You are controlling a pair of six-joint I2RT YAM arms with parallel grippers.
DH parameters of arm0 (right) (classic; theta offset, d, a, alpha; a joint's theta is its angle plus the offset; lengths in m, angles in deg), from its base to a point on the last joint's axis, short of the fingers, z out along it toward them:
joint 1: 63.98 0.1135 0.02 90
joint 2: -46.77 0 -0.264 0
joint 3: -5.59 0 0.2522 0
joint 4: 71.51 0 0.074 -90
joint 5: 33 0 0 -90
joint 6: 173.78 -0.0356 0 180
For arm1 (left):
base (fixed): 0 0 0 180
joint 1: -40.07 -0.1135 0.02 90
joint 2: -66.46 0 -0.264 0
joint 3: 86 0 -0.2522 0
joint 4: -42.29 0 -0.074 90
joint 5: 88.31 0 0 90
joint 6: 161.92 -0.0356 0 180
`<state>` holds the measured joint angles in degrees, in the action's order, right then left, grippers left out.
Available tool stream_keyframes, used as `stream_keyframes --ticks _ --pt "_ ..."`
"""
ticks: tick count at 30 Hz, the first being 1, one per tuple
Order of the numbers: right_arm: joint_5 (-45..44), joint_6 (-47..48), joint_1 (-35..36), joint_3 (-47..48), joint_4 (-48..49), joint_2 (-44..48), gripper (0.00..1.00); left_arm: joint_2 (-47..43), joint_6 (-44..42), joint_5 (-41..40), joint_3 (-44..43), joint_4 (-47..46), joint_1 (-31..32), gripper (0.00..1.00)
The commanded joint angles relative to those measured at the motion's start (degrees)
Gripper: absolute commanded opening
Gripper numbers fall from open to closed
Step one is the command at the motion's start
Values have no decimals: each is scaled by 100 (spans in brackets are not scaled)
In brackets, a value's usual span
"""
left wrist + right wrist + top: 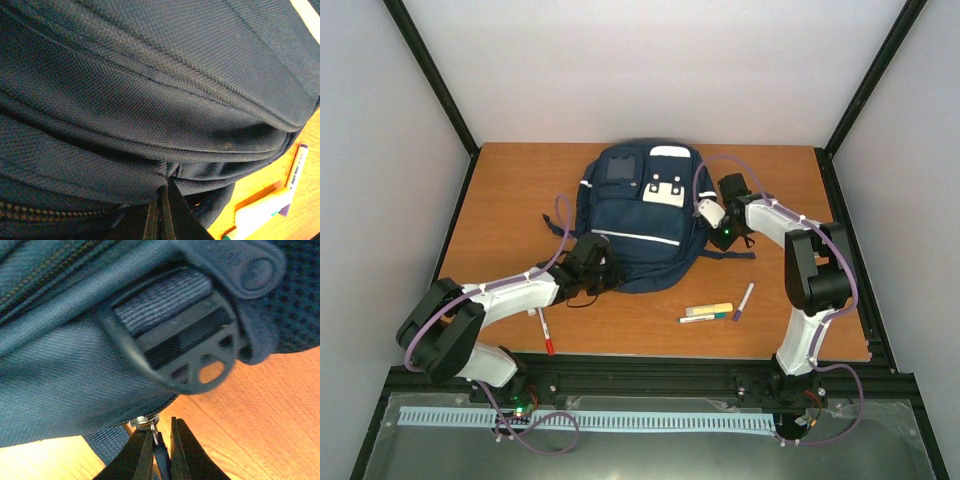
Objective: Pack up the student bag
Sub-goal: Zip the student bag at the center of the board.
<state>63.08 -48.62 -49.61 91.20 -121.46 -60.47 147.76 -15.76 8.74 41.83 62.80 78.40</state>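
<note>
The navy student bag (638,215) lies flat in the middle of the table, white patches up. My left gripper (596,262) is at its near left corner. In the left wrist view the gripper (165,192) is shut on a pinched fold of the bag's fabric (150,115), beside a zipper line (40,214). My right gripper (722,236) is at the bag's right side. In the right wrist view the gripper (160,440) is slightly open and opening around a dark zipper pull (161,456) hanging from a metal ring (142,421) under the bag's edge.
A red-capped marker (546,332) lies near the left arm. A yellow-white highlighter (709,309), a green-tipped marker (700,319) and a purple-tipped pen (744,300) lie on the table in front of the bag. A plastic strap buckle (185,340) sits just above my right fingers.
</note>
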Motion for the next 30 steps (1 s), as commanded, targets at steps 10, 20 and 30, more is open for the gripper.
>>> stream_keyframes --ticks 10,20,30 --pt "801 -547 -348 -46 -155 1604 51 -500 -1122 -428 -787 991 -45 13" --pt "855 -1204 -198 -189 -246 3148 100 -1035 -2115 -352 -1811 1894 -45 79" --pt "2084 -1495 -180 -1060 571 4275 100 -902 -3248 -1910 -3243 3614 -45 100"
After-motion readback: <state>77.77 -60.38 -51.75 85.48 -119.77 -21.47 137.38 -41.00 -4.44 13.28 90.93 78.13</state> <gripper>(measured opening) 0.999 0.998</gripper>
